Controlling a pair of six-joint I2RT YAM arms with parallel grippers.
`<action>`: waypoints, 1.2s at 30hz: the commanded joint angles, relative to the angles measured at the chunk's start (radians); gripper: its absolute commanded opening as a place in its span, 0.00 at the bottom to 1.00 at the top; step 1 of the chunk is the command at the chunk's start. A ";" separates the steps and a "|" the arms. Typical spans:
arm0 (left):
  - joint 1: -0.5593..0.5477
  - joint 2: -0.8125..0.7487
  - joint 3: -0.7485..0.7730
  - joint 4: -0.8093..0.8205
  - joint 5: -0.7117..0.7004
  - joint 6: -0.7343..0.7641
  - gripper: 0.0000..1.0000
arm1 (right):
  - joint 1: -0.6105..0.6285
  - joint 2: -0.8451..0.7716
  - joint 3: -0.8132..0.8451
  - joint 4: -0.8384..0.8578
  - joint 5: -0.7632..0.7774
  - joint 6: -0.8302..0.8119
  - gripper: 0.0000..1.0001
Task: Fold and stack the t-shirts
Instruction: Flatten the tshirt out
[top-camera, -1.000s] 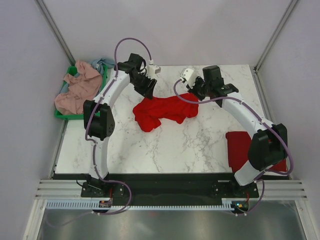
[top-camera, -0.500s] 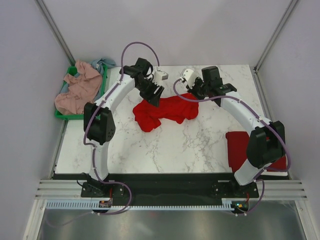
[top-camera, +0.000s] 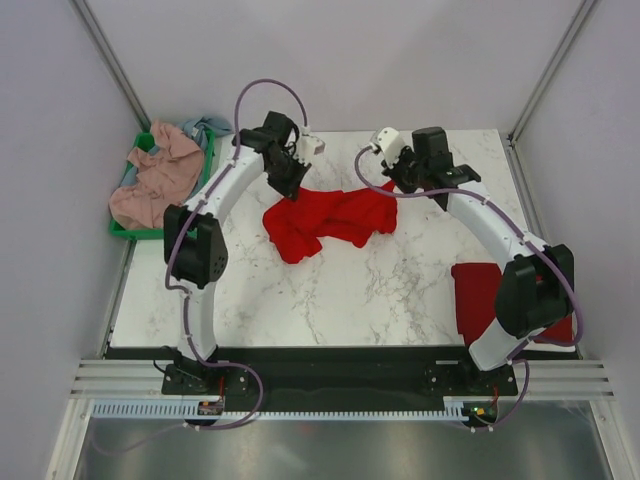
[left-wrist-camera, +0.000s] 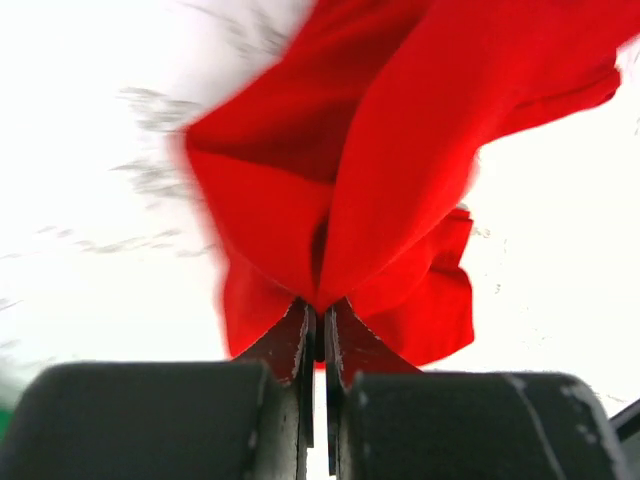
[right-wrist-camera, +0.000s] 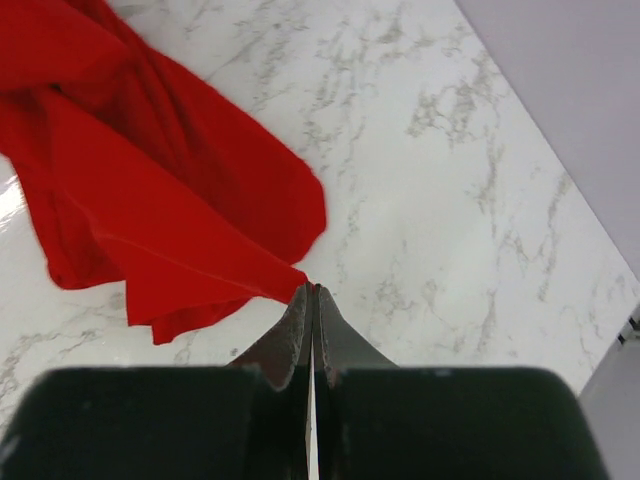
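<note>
T-shirt (top-camera: 325, 222), red and crumpled, pinched at both ends over the far middle of the bench (top-camera: 380, 290).
Left fingers (left-wrist-camera: 288, 345) are clamped on a bunched fold; right fingers (right-wrist-camera: 286, 345) are clamped on a thin corner, the cloth sagging between.

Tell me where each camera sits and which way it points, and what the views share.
Top external: above and behind, looking down at the table; both arms show, bases nearest.
Left wrist: on the left arm, looking along the left gripper, shut on the red t-shirt.
Right wrist: looking along the right gripper, pinching a shirt corner over marble.
Shared: all three show that red t-shirt.
</note>
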 joint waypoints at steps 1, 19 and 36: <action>0.066 -0.216 0.061 0.091 -0.044 0.045 0.02 | -0.075 -0.025 0.090 0.088 0.086 0.099 0.00; 0.212 -0.689 -0.382 0.161 0.044 0.159 0.02 | -0.145 -0.108 0.166 0.003 -0.191 0.206 0.00; 0.214 -0.578 -0.506 0.163 0.070 0.090 0.02 | -0.049 0.597 0.524 -0.258 -0.727 0.291 0.51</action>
